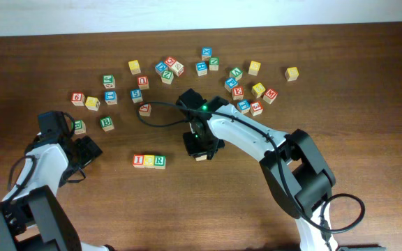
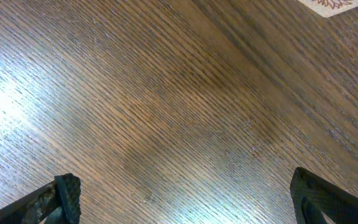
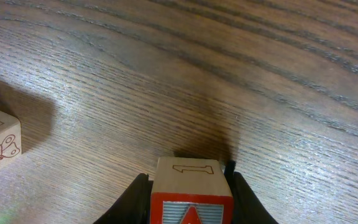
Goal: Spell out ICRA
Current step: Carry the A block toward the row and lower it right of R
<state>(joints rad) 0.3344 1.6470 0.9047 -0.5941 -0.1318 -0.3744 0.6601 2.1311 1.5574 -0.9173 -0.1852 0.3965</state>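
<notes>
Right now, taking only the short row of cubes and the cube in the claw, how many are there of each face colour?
Red: 2 (I cube, held cube in the right claw)
Yellow: 1 (middle cube)
Green: 1 (R cube)
Total: 4

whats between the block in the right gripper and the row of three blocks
Nothing: bare table separates the red block in the right gripper from the row of three blocks, clear in the overhead view.

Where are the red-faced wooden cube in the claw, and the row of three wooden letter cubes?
Red-faced wooden cube [image 3: 191,210]: right wrist view, its red front face.
Row of three wooden letter cubes [image 1: 149,160]: overhead view, middle cube's top.
</notes>
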